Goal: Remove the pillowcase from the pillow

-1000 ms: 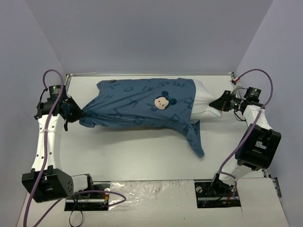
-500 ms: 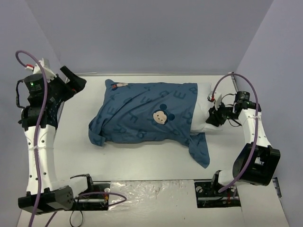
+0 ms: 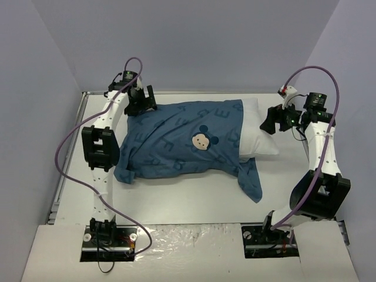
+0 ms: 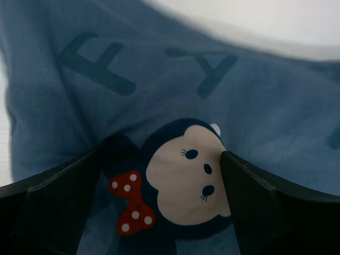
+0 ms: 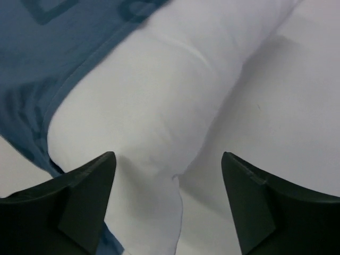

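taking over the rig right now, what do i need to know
Left gripper: jaws open, holding nothing, over the far left corner of the pillowcase, above a mouse face with a red bow.
Right gripper: jaws open, holding nothing, over the bare end of the pillow.
Things: the pillow lies across the table. The pillowcase covers most of it, and a loose flap trails toward the near edge.
Done: only the pillow's right end is exposed.
Left: grip case and pillow, then pull the case fully off.
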